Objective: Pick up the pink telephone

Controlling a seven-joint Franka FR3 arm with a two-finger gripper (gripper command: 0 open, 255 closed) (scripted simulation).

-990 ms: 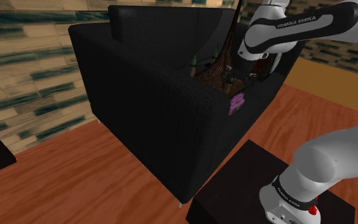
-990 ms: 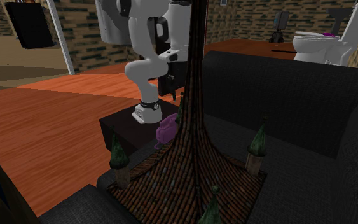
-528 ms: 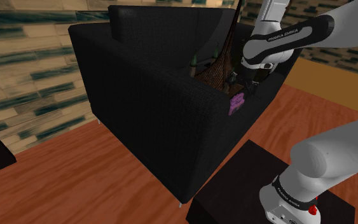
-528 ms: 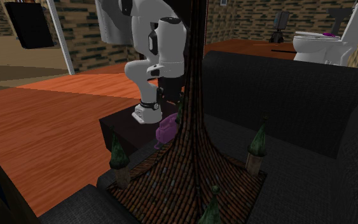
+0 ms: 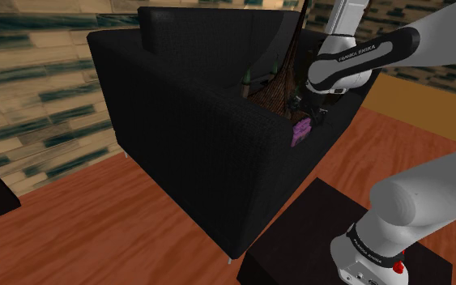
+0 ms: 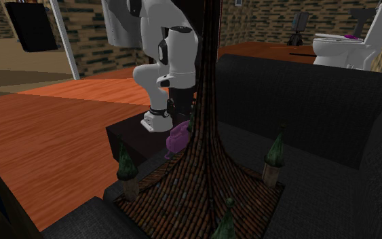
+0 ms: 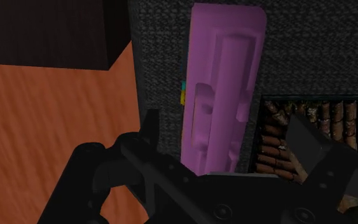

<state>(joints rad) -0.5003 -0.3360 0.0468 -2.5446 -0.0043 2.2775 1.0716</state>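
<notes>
Pink telephone [image 5: 301, 129] is lying on the black sofa's [image 5: 185, 121] edge, at six o'clock from our gripper [image 5: 307, 110] in the shoulder view. We are coming down closer than before, fingers spread either side, nearly ready to close.

One purple telephone [image 7: 222, 89], one black sofa [image 5: 177, 138], one brown spired model [image 6: 203, 176], one white toilet [image 6: 345, 47], one white arm [image 6: 176, 61]
</notes>
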